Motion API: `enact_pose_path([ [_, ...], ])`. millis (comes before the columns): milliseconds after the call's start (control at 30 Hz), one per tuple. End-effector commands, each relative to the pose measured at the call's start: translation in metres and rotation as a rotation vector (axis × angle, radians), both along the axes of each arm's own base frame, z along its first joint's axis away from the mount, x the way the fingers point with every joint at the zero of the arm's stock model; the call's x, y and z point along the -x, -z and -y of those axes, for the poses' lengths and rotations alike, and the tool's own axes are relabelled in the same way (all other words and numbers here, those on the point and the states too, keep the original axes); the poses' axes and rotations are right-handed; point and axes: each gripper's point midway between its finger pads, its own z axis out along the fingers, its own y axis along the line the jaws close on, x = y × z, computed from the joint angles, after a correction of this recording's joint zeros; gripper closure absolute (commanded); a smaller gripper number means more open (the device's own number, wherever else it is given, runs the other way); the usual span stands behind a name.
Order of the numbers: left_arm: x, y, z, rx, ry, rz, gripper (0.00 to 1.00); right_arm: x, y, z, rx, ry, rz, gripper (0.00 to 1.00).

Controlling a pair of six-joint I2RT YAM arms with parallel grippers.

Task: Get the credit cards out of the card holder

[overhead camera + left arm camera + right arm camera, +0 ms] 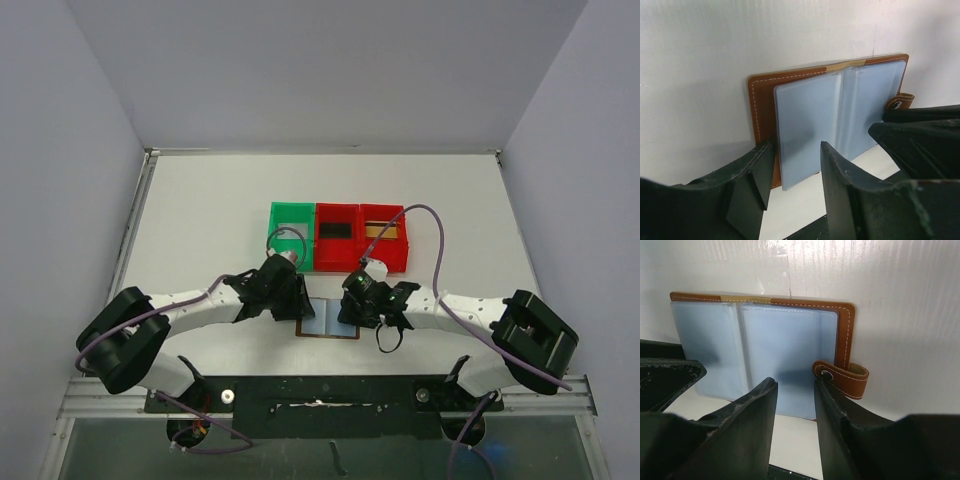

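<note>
The brown leather card holder [322,323] lies open on the white table between my two grippers, its pale blue-grey leaves facing up. In the left wrist view [830,105] a pale blue-grey leaf sticks out past the leather edge, toward the gap of my open left gripper [796,167], which holds nothing. In the right wrist view the holder [770,347] lies just beyond my right gripper [795,390], which is narrowly open and empty. Its right finger [827,400] is at the snap tab [845,378]. I cannot tell whether any credit cards sit inside the leaves.
A row of three small bins stands behind the holder: a green bin [288,213], a red bin [337,258] with a dark card in it, and a second red bin [386,258] with a gold card in it. Grey walls enclose the table.
</note>
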Motion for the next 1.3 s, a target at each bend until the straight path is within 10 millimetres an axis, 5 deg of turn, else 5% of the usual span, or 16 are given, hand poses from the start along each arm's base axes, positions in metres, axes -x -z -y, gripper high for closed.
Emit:
enact_pose_path([
  [0, -0.009, -0.015, 0.023, 0.079, 0.028, 0.049, 0.61, 0.001, 0.006, -0.003, -0.010, 0.008, -0.005, 0.64],
  [467, -0.008, -0.029, 0.039, 0.166, 0.014, 0.075, 0.94, 0.005, 0.012, -0.001, -0.023, 0.014, -0.018, 0.65],
  [633, -0.009, -0.021, 0.029, 0.076, 0.001, 0.082, 1.00, 0.004, 0.005, -0.006, -0.040, 0.002, -0.008, 0.65],
  [967, -0.009, -0.019, 0.013, -0.029, 0.000, 0.110, 1.00, -0.002, -0.049, -0.012, -0.158, -0.001, 0.077, 0.47],
  [1267, -0.011, -0.028, 0.006, -0.077, 0.010, 0.148, 0.61, 0.005, -0.029, -0.008, -0.161, 0.021, 0.032, 0.48],
])
